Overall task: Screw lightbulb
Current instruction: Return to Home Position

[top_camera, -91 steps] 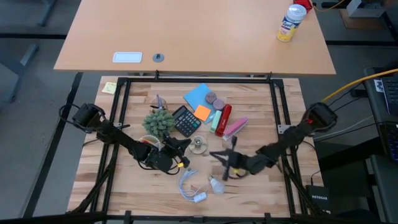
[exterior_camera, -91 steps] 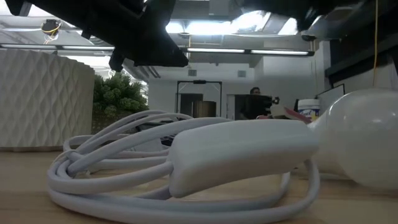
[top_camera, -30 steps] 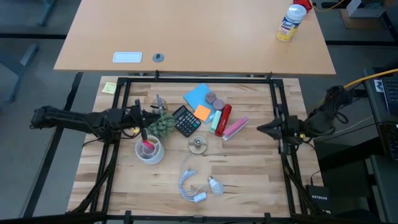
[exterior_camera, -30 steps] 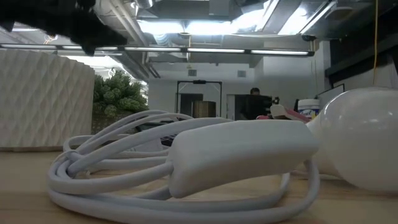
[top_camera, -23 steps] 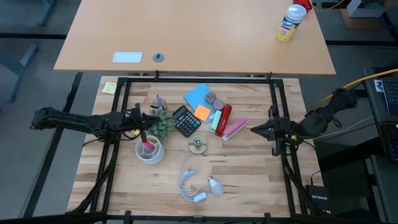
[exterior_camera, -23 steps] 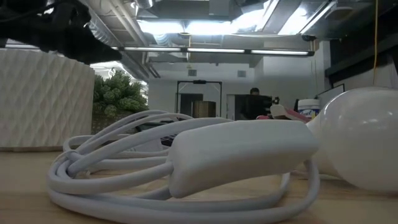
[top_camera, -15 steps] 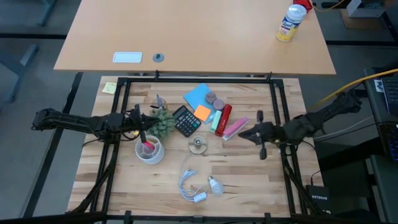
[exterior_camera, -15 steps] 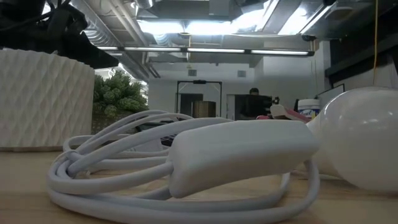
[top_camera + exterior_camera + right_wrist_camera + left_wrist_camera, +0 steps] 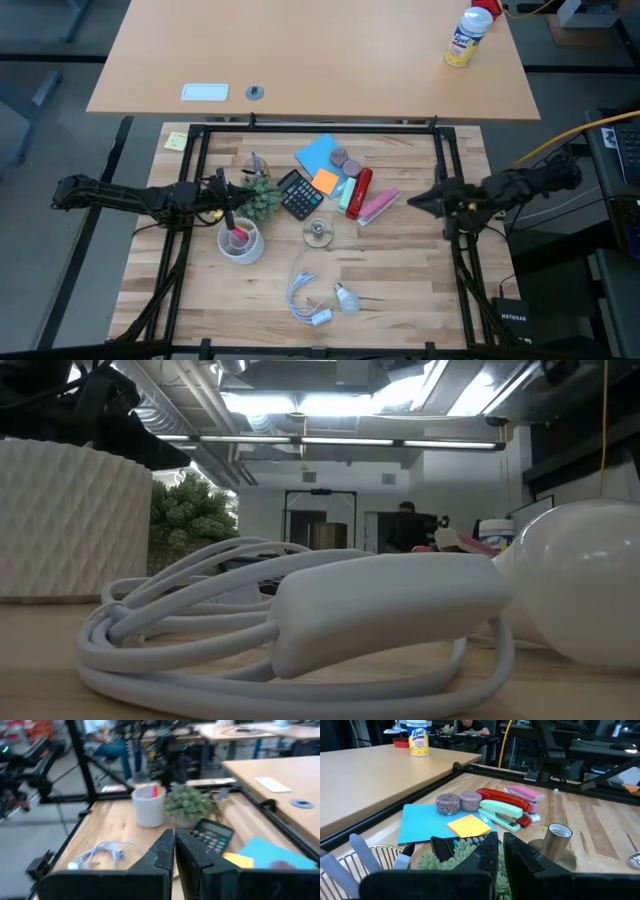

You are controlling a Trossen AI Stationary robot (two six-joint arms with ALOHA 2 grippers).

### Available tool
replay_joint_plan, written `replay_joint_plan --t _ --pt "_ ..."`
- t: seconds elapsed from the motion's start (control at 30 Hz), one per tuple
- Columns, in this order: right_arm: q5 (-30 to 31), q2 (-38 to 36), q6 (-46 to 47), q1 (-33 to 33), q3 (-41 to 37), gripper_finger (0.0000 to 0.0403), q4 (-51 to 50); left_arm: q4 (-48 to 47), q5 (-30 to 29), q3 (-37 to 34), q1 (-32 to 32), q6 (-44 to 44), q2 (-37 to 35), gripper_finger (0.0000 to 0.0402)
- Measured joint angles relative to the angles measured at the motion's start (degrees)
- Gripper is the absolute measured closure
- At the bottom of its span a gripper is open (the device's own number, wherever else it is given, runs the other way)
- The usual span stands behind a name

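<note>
The small white lightbulb (image 9: 347, 297) lies on its side on the wooden table near the front edge, beside the coiled white cable (image 9: 305, 298). In the low view it fills the right edge (image 9: 585, 590). A metal socket on a round base (image 9: 318, 232) stands at the table's middle and also shows in the left wrist view (image 9: 556, 839). My left gripper (image 9: 232, 194) is shut and empty above the table's left side, next to the small green plant (image 9: 262, 197). My right gripper (image 9: 414, 202) is shut and empty above the table's right side.
A white cup (image 9: 240, 240) stands near the left gripper. A black calculator (image 9: 299, 193), orange notes (image 9: 325, 181), a blue sheet (image 9: 318, 152), a red stapler (image 9: 359, 190), a green one and a pink one (image 9: 380, 205) crowd the far middle.
My right gripper has drawn back from the table's middle toward the right and far edges. The lightbulb and the cable have stayed where they were.
</note>
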Motion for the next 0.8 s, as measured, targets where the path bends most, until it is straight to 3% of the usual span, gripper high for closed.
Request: replay_joint_plan --t 0.13,0.53,0.8 --pt "2.82 -7.18 1.38 0.00 -5.59 0.0382 -0.07 -0.04 -0.04 0.00 0.00 1.27 0.00 0.0380" --pt "2.35 -27.20 2.17 0.00 -25.23 0.0382 6.50 -0.59 -0.09 0.00 0.00 4.76 0.00 0.0380" --pt "2.10 -27.64 3.81 0.00 -29.85 0.0382 5.92 -3.94 -0.05 0.00 -0.02 4.29 0.21 0.0380"
